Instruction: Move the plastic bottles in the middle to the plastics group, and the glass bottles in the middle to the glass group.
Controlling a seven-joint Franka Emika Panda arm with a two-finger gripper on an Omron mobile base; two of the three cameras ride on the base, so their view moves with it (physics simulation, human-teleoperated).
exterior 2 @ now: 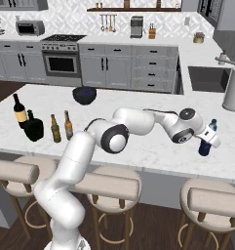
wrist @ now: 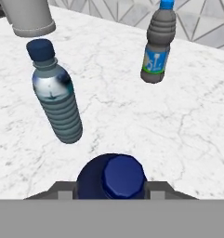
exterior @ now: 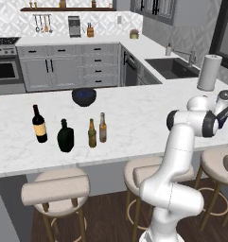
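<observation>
- Pincer (wrist: 111,189): in your hand view it sits closed around the small dark blue bottle (wrist: 111,179), one finger (wrist: 62,189) on each side of the bottle's shoulder, the cap facing you.
- Same grasp from your right base view: the pincer (exterior 2: 210,136) holds the small dark blue bottle (exterior 2: 205,144) upright, its base at or just above the counter (exterior 2: 153,146) near the front edge; you cannot tell whether it touches.
- Arm: stretched low and far to its right across the counter, elbow bent near the front edge, wrist angled down toward the bottle.
- Just beyond the held bottle, hand view: a clear ribbed water bottle (wrist: 55,100) with a dark blue cap, standing on the marble.
- Farther out, hand view: a grey water bottle (wrist: 156,44) with a blue label and bright blue cap, well apart from the first.
- Beside these: a roll of paper towel (exterior: 209,72) standing on the counter.
- Far left of the counter, left base view: an amber beer bottle (exterior: 102,128) just beside a darker beer bottle (exterior: 92,133), then a squat black flask (exterior: 65,136), then a wine bottle (exterior: 39,124) with a yellow label.
- Behind that row: a dark blue bowl (exterior: 83,96).
</observation>
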